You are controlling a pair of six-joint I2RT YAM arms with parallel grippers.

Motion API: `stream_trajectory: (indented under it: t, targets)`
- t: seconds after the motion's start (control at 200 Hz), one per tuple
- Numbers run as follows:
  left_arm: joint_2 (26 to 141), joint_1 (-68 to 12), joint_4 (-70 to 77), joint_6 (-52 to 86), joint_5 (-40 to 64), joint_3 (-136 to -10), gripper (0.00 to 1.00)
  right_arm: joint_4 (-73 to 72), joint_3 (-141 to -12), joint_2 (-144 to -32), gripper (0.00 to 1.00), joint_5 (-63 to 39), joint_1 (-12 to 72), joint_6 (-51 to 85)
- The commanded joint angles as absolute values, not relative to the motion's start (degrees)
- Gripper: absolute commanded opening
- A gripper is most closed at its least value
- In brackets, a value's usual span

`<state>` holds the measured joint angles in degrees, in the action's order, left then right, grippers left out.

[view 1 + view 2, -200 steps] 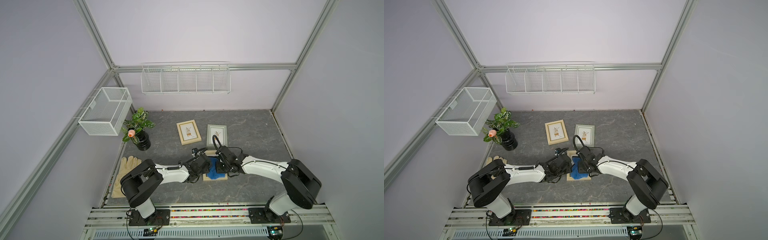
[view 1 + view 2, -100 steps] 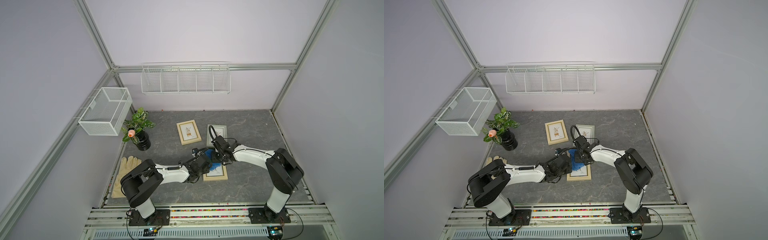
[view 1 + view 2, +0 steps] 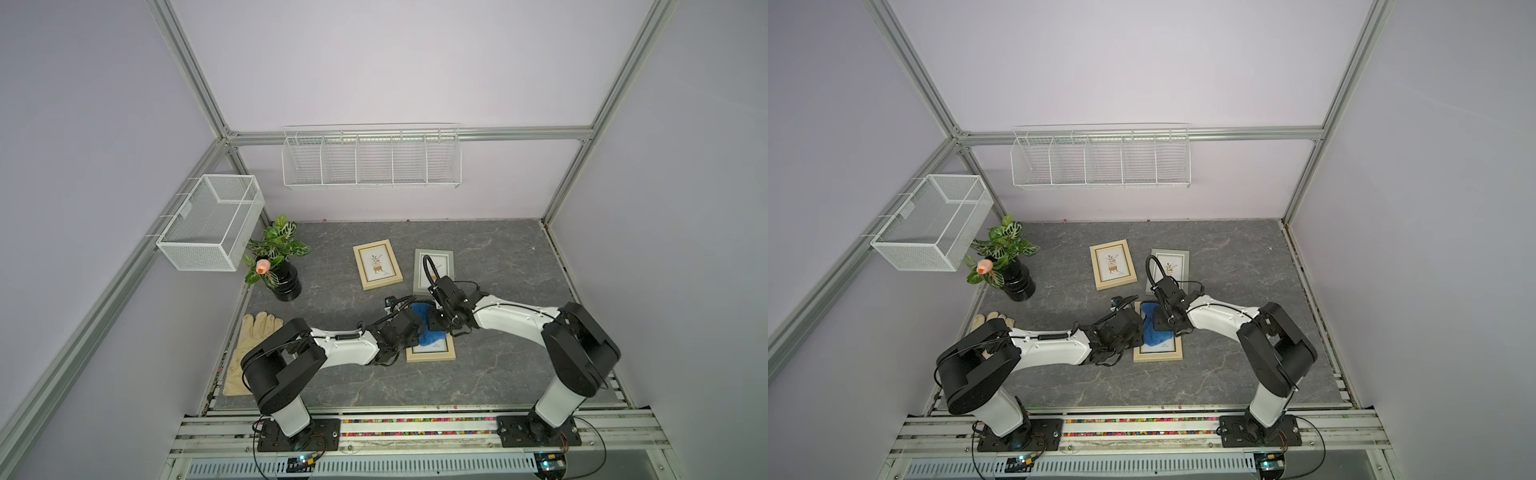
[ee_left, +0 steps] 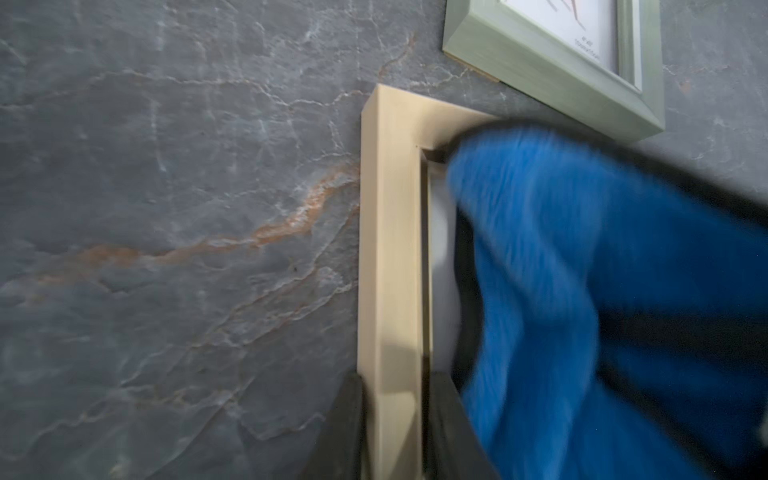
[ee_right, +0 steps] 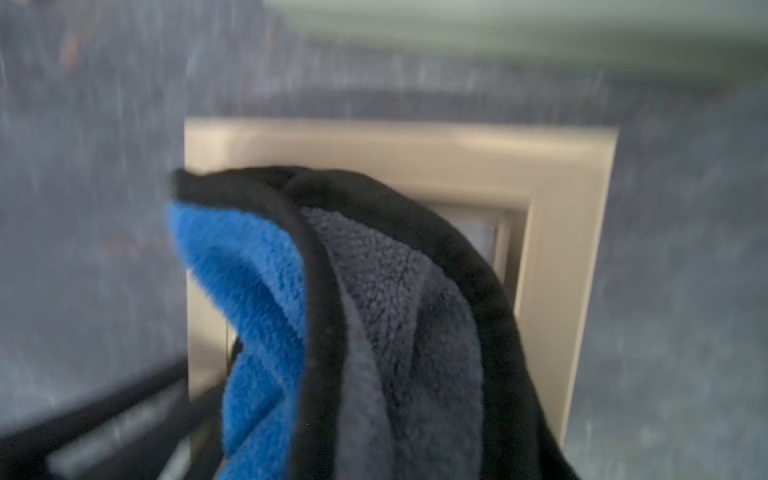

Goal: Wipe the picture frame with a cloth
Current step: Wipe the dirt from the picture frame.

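Potted plant, beige glove, wire basket.

This is a robot lab cell: plain lilac walls inside an aluminium frame, two arms bolted to a rail, white wire baskets hung above a slate-look table.

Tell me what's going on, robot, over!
Left gripper clamped on side rail of picture frame. Right gripper shut on cloth, draped over frame. Green frame close by, not touching.
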<state>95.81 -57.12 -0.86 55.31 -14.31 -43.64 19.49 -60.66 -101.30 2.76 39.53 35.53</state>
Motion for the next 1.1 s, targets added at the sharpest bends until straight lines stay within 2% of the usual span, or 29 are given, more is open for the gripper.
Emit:
stream_trajectory:
  t: [0.0, 0.115, 0.285, 0.49, 0.66, 0.75, 0.88, 1.005, 1.095]
  targets:
    - [98.0, -57.3, -7.9, 55.5, -13.9, -42.7, 0.14, 23.3, -63.7, -104.2, 0.07, 4.6, 38.5, 32.9]
    - [97.5, -57.2, -8.0, 55.5, -14.3, -42.6, 0.14, 23.7, -58.6, -100.9, 0.07, 4.3, 39.3, 33.0]
    - [97.8, -57.2, -8.5, 53.9, -14.1, -43.7, 0.14, 25.4, -47.2, -89.5, 0.07, 4.4, 40.1, 34.4]
    - [96.6, -57.3, -12.5, 50.1, -12.9, -48.4, 0.17, 24.5, -45.3, -79.6, 0.07, 3.1, 37.9, 33.9]
    - [92.4, -56.6, -15.9, 47.2, -10.4, -52.9, 0.31, 21.6, -44.8, -74.5, 0.07, 2.8, 37.5, 34.2]
    - [90.2, -55.6, -17.9, 46.0, -10.2, -54.8, 0.35, 20.6, -44.4, -71.9, 0.07, 2.9, 37.6, 34.3]
    - [85.4, -54.1, -18.6, 44.5, -10.7, -53.9, 0.48, 19.5, -43.8, -67.8, 0.07, 2.8, 37.6, 34.4]
    - [80.4, -52.9, -17.6, 42.2, -10.0, -51.2, 0.51, 18.6, -42.9, -63.8, 0.07, 1.6, 37.8, 34.8]
    - [73.6, -53.0, -10.1, 39.4, -8.2, -45.5, 0.55, 18.0, -42.2, -60.9, 0.07, 0.6, 37.9, 34.8]
